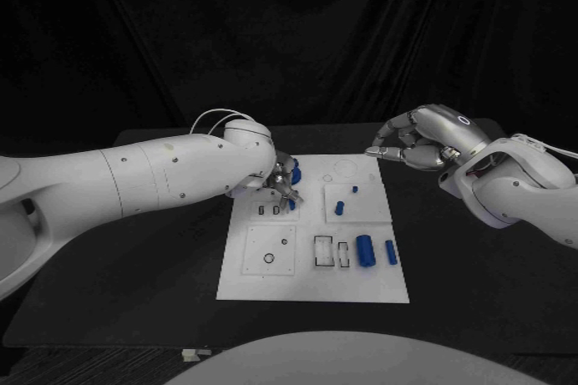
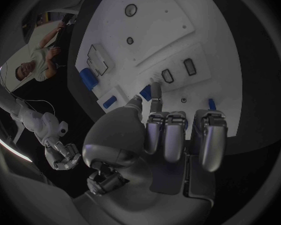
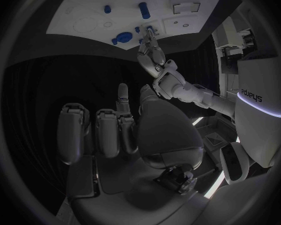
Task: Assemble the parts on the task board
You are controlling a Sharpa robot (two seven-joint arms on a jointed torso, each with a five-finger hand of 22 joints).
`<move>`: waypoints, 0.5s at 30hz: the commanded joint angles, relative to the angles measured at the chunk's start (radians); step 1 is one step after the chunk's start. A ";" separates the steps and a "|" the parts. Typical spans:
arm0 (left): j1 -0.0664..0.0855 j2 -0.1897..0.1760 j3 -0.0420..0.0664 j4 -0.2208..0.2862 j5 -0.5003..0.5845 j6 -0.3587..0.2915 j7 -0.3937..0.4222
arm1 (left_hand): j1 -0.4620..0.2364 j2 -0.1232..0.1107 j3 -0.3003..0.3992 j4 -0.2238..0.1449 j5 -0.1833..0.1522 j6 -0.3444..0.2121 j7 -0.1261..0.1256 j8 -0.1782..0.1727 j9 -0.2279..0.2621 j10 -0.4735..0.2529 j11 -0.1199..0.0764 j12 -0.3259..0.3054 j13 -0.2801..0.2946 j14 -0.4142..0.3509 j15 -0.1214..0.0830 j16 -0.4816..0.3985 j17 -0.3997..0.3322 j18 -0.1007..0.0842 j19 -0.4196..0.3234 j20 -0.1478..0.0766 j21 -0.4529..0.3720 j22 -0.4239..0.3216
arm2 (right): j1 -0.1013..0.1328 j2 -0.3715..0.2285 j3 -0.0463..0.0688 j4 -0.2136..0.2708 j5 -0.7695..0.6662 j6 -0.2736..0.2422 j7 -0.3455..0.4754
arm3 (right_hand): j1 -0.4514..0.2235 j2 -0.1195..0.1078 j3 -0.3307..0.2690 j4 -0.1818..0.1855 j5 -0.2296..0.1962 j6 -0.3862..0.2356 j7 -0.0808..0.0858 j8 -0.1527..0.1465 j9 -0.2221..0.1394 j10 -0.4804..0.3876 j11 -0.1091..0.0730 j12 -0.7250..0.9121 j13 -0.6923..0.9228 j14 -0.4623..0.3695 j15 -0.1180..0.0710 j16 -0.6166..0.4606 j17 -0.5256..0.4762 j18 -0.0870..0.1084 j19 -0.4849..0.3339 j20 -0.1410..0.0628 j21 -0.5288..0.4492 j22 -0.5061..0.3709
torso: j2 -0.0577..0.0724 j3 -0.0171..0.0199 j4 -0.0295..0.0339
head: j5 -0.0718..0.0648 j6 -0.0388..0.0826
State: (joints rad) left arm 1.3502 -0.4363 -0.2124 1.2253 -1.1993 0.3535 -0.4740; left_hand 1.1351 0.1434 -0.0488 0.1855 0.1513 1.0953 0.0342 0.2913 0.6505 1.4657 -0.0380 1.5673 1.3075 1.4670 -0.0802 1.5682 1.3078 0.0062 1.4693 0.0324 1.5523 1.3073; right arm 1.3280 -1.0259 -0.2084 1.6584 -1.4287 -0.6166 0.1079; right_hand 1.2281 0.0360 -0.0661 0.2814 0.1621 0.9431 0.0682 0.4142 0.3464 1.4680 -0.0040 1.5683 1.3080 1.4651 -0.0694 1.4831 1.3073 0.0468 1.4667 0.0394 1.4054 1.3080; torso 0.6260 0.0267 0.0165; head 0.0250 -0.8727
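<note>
Fingertips of my left hand [image 1: 280, 187] are open around a blue part [image 1: 295, 175] on the task board [image 1: 311, 286], about to grasp it; my right hand [image 1: 416, 140] waits curled, holding nothing.

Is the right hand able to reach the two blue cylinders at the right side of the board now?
Probably yes. The right hand hovers past the task board's far right corner, holding nothing. The two blue cylinders lie uncovered on its side, and the left hand works away from them.
</note>
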 commanded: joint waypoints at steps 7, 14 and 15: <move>-0.003 0.004 0.001 -0.002 0.000 0.016 0.024 | 0.022 -0.004 0.020 -0.024 0.020 0.010 -0.003 -0.017 0.002 0.105 0.006 0.003 0.263 0.104 0.006 0.003 0.263 0.006 0.063 0.007 -0.007 0.223 | -0.003 0.003 0.001 -0.001 -0.001 0.011 -0.022 | 0.021 0.008 -0.003 -0.002 0.030 -0.009 0.002 -0.007 0.002 0.103 -0.002 0.002 0.263 0.068 -0.002 -0.007 0.061 -0.005 0.035 -0.001 -0.004 0.208 | 0.000 0.0004 0.0004 | 0.000 0.000; -0.004 0.002 0.001 -0.005 0.000 0.019 0.026 | 0.031 -0.009 0.043 -0.045 0.040 0.013 -0.004 -0.030 0.004 0.105 0.006 0.003 0.263 0.104 0.005 0.003 0.263 0.006 0.063 0.006 -0.007 0.224 | -0.003 0.004 0.001 -0.001 -0.001 0.015 -0.026 | 0.026 0.009 -0.003 -0.003 0.042 -0.010 0.002 -0.008 0.003 0.103 -0.002 0.002 0.263 0.069 -0.002 -0.007 0.061 -0.005 0.035 -0.001 -0.004 0.207 | 0.000 -0.0002 -0.0002 | 0.002 0.000; -0.004 0.002 0.001 -0.005 0.000 0.019 0.026 | 0.033 -0.011 0.050 -0.050 0.047 0.013 -0.005 -0.033 0.005 0.105 0.005 0.003 0.263 0.104 0.005 0.003 0.263 0.006 0.063 0.006 -0.007 0.224 | -0.003 0.004 0.001 -0.002 -0.001 0.015 -0.026 | 0.026 0.009 -0.003 -0.003 0.042 -0.010 0.002 -0.008 0.003 0.103 -0.002 0.002 0.263 0.069 -0.002 -0.007 0.061 -0.005 0.035 -0.001 -0.004 0.207 | 0.000 -0.0004 -0.0004 | 0.003 0.000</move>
State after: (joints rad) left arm 1.3484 -0.4353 -0.2124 1.2203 -1.1994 0.3594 -0.4657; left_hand 1.1614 0.1328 -0.0010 0.1378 0.1949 1.1013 0.0281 0.2610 0.6546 1.4657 -0.0379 1.5674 1.3075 1.4670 -0.0802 1.5682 1.3077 0.0063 1.4693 0.0324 1.5484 1.3080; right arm 1.3275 -1.0221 -0.2084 1.6568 -1.4287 -0.6083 0.1030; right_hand 1.2478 0.0448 -0.0661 0.2814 0.2006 0.9395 0.0718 0.4103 0.3479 1.4680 -0.0040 1.5683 1.3078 1.4651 -0.0694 1.4791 1.3081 0.0468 1.4666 0.0394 1.4054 1.3079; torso 0.6257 0.0266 0.0164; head 0.0262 -0.8727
